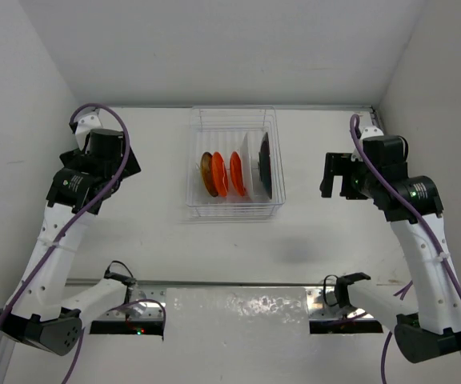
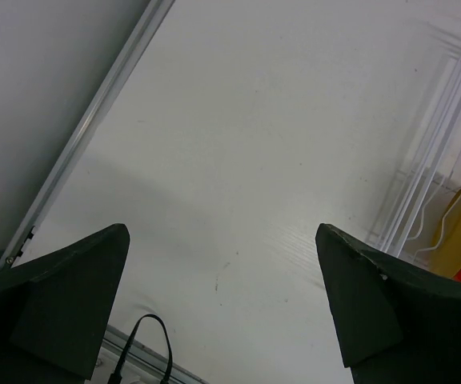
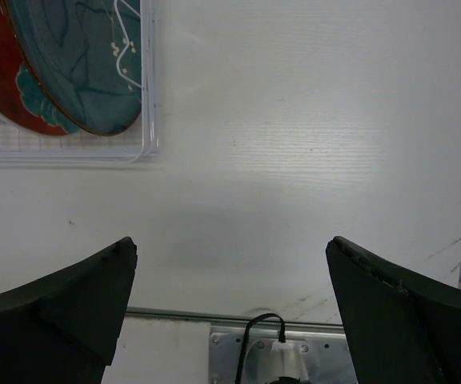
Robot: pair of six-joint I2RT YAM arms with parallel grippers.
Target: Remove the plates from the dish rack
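rack: dish rack (image 1: 232, 120) stands on the white table (image 1: 158, 240), centre-far, between the two arms and well apart from both.
plates: all on edge in the slots. From above, left to right: yellow-brown patterned plate (image 1: 206, 174), orange plate (image 1: 219, 178), second orange plate (image 1: 236, 172), then a white-looking plate, then dark teal plate (image 1: 265, 164).
hidden: red plate with teal blotches (image 3: 6, 72) shows only in the right wrist view, just beside the teal one. Both are cut off by the frame's top and left edges. From above I can't separate those two.
left gripper (image 2: 222, 232): jaws wide apart, nothing between them, over bare table left of the rack. Rack wires and a sliver of yellow and orange plate are clipped at the right edge of its view.
right gripper (image 3: 230, 240): jaws wide apart, nothing between them, over bare table to the right of the rack.
unclear: exact plate count, since the plates are edge-on and the wires are thin.
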